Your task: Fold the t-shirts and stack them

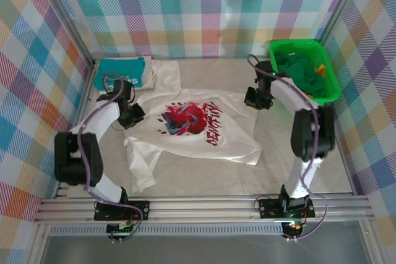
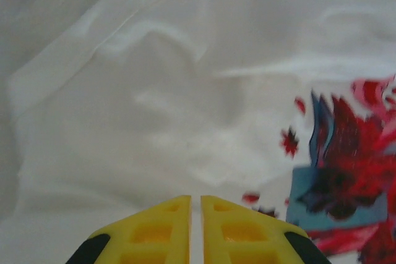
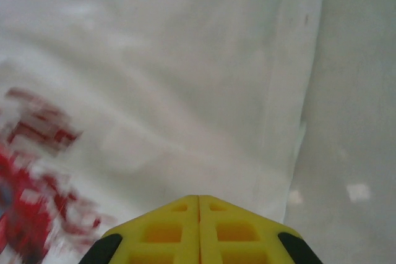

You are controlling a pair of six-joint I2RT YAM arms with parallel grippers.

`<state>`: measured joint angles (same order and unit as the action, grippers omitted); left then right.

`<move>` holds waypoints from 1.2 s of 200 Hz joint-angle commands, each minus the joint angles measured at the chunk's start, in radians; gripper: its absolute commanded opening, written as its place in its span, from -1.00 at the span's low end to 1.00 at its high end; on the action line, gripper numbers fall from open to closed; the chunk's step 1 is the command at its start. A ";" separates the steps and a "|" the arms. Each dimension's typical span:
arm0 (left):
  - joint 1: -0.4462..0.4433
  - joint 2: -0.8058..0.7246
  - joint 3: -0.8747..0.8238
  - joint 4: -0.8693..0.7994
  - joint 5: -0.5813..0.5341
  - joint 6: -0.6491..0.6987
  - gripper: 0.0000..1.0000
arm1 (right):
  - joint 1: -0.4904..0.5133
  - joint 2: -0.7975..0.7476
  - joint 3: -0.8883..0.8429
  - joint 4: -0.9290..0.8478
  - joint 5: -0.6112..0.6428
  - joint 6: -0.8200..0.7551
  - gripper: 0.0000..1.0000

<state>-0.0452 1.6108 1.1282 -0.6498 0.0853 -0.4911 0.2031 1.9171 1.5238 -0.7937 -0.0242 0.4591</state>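
Observation:
The white t-shirt lies spread print-up in the middle of the table, its red-and-dark chest print facing the camera. A folded teal t-shirt rests at the back left. My left gripper sits over the white shirt's left side. In the left wrist view its jaws are closed to a thin slit with nothing held in it. My right gripper hangs at the shirt's back right edge, its jaws nearly closed above the white t-shirt near its hem.
A green plastic basket holding green cloth stands at the back right. Checkered walls close in the left, back and right. One sleeve of the white shirt lies bunched toward the front left. Bare table lies right of the shirt.

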 commanded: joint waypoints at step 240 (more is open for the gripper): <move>-0.104 0.488 0.607 0.066 -0.030 -0.004 -0.67 | -0.054 0.285 0.634 -0.023 -0.052 -0.047 -0.92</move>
<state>-0.1368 2.2696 1.8103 -0.5938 0.0826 -0.5026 0.1108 2.4565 2.3604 -0.9066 0.0193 0.4389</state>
